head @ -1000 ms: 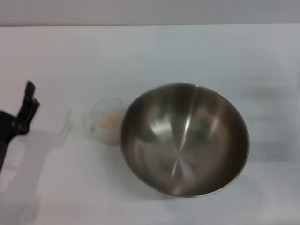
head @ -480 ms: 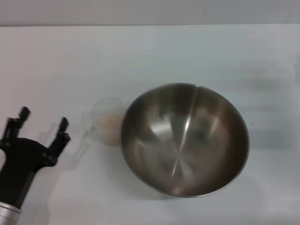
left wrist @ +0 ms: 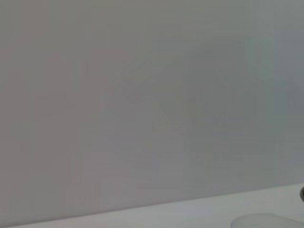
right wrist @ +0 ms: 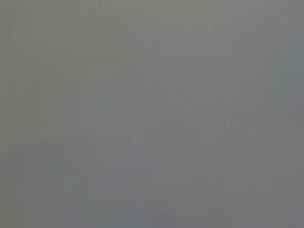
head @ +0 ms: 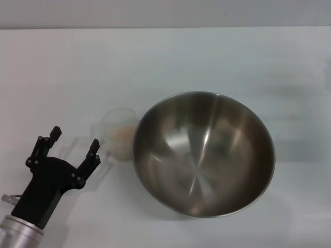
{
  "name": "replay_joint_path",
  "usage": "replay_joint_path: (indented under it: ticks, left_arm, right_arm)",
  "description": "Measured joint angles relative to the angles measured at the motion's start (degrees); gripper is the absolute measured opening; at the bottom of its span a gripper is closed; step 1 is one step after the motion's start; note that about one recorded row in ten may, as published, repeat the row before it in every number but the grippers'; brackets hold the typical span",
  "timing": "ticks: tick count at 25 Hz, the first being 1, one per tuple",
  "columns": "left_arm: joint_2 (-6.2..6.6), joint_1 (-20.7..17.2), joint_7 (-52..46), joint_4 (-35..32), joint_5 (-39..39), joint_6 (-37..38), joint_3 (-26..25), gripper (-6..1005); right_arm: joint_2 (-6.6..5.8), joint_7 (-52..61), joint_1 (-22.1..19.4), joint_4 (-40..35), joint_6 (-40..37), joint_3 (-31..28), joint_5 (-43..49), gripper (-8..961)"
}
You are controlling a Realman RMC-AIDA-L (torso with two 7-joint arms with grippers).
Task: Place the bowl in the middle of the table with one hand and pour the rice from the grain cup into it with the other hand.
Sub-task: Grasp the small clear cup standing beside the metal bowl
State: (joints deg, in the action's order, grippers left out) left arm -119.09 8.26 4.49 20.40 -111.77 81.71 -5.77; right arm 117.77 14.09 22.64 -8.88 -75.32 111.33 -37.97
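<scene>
The steel bowl (head: 203, 153) stands on the white table (head: 165, 62), right of the middle in the head view, shiny and empty inside. The frosted grain cup (head: 118, 134) stands against the bowl's left rim with a small heap of rice (head: 121, 134) in it. My left gripper (head: 73, 145) is open and empty, just left of the cup and a little nearer to me, with its fingers pointing away from me. The cup's rim shows at the edge of the left wrist view (left wrist: 266, 221). My right gripper is out of view.
The table's far edge (head: 165, 28) runs across the top of the head view. The right wrist view shows only plain grey.
My left arm has come in from the left edge and moved right toward the cup, fingers open. The bowl and the cup have not moved.
</scene>
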Motion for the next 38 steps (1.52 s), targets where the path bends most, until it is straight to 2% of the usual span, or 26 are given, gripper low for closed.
replay_joint_path:
  ticks: [8, 32, 38]
  left_arm:
    - [0.00, 1.7, 0.0, -0.4, 0.4, -3.9, -0.5, 860]
    - [0.09, 5.0, 0.1, -1.9, 0.5, -8.4, -3.0, 861]
    - [0.09, 5.9, 0.1, -2.2, 0.5, -9.5, -5.6, 860]
  right_arm:
    - [0.18, 0.2, -0.3, 0.0, 0.0, 0.0, 0.0, 447]
    - [0.64, 0.3, -0.4, -0.4, 0.0, 0.0, 0.1, 447]
    - [0.75, 0.3, 0.0, -0.4, 0.3, 0.0, 0.1, 447]
